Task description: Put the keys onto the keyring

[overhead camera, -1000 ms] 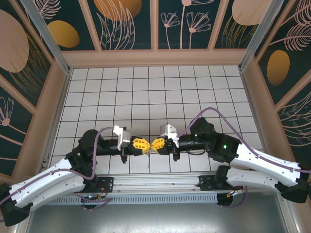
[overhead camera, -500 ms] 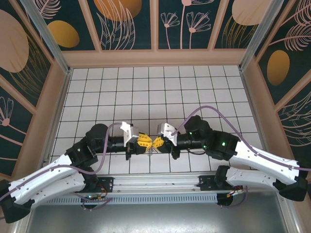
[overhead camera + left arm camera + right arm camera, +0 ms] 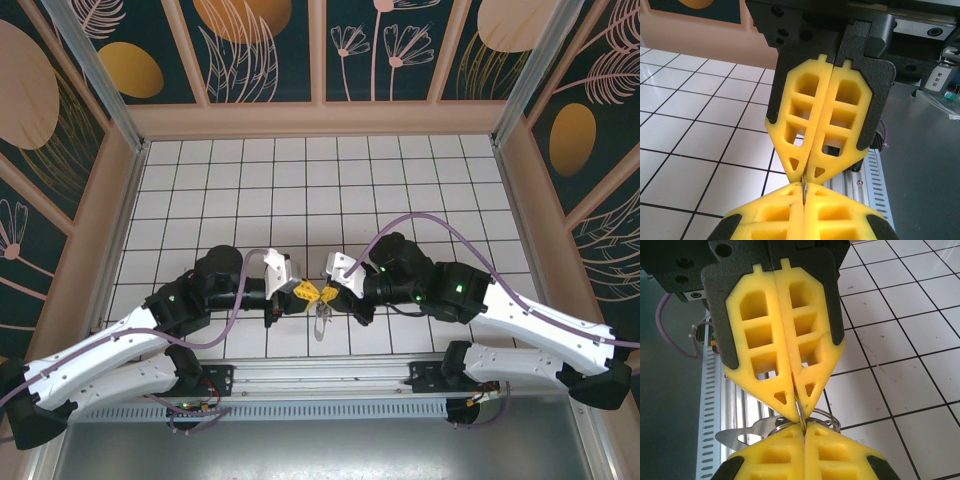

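White arm shells [image 3: 100, 360], black joints [image 3: 190, 300], purple cables [image 3: 440, 222]; yellow latticed claw fingers [image 3: 734, 340] in black mounts.

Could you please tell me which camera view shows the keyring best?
Right wrist: the keyring shows its coils clearly at the jaws' tips. Left wrist gives an edge-on sliver; top external, a tiny indistinct glint.

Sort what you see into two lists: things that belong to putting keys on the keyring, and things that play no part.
Job in hand: keyring; key hanging by it; left hand; right hand, both shut on the keyring.

Just there: purple cables; tiled table; patterned walls.
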